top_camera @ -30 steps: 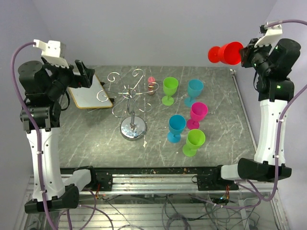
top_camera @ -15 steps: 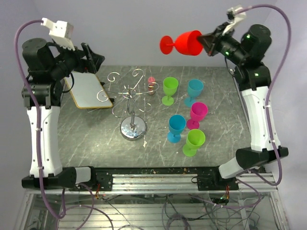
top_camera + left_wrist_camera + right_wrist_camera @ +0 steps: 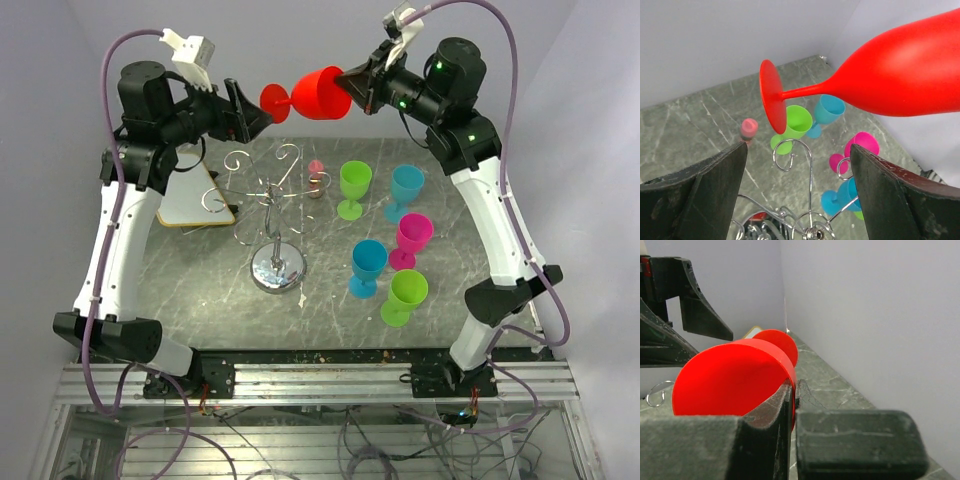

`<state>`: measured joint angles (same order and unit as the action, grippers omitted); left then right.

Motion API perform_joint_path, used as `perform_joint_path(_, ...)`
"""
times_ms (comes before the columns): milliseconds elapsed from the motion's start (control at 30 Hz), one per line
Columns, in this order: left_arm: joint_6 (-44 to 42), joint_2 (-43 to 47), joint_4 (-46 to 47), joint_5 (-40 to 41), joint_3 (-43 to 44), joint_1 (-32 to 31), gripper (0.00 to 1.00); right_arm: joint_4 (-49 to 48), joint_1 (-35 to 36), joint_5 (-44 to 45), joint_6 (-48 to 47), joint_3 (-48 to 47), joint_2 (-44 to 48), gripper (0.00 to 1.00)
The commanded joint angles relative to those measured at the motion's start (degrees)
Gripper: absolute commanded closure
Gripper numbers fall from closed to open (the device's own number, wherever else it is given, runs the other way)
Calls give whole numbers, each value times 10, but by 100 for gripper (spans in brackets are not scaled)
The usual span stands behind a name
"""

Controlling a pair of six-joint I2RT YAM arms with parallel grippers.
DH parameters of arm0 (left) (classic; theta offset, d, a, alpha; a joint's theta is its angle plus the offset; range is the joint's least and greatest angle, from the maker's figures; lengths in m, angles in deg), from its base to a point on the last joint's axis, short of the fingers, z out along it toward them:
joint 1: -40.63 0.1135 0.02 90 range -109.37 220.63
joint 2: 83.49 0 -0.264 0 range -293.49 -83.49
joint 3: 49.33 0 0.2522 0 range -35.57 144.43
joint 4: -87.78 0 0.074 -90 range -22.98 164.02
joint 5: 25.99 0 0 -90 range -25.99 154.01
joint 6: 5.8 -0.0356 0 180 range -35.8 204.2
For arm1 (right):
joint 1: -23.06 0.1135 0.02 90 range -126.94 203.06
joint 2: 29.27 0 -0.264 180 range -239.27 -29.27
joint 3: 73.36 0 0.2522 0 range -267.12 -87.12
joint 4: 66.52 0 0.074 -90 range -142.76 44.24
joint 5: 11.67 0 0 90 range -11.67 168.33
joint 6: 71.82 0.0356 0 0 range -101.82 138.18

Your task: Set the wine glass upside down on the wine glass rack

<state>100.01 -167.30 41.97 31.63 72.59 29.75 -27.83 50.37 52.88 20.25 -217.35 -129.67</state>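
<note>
On the worktop [image 3: 190, 290], right of the wine glass rack [image 3: 277, 268], stand five glasses: two green glasses [image 3: 406, 292], two blue glasses [image 3: 368, 262], one pink glass [image 3: 412, 236]. High above the rack's far side, one red wine glass [image 3: 318, 95] lies sideways. The right fingers [image 3: 855, 440] clamp its rim, and the left fingers [image 3: 695, 190] spread wide beside its foot, clear of it.

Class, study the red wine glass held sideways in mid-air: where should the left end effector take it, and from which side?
Probably the thin stem, just behind the foot, approached from the foot end. The red wine glass lies horizontal, foot towards the open left end effector; the right end effector clamps the bowl's rim.
</note>
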Motion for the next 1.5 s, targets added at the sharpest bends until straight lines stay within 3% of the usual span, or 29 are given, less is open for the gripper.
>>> perform_joint_path(0, 67, 6, 61, -15, -24, -2, 7, 0, 5, -5, -4, -26, -6, 100)
perform_joint_path(267, 110, 18, 90, -9, -64, 6, 7, 1, 5, -41, 8, -11, 14, 100)
perform_joint_path(433, 127, 24, 114, -30, -83, 15, 16, -1, 3, -54, 15, 3, 34, 100)
perform_joint_path(867, 159, 45, 174, -81, -122, 18, 55, -13, 1, -92, 22, 17, 45, 100)
perform_joint_path(1000, 165, 46, 180, -85, -129, 18, 74, -15, 1, -84, 19, 22, 50, 100)
perform_joint_path(1133, 162, 51, 177, -75, -132, 18, 81, -15, 0, -76, 12, 26, 52, 100)
perform_joint_path(1233, 157, 52, 165, -63, -126, 18, 93, -15, 0, -76, 5, 31, 52, 100)
perform_joint_path(1300, 153, 53, 154, -48, -121, 19, 93, -13, 0, -72, -8, 35, 52, 100)
perform_joint_path(1367, 151, 57, 145, -37, -118, 24, 93, -10, 0, -62, -20, 41, 52, 94)
perform_joint_path(1467, 157, 65, 139, -31, -118, 40, 93, -1, 0, -59, -40, 53, 60, 73)
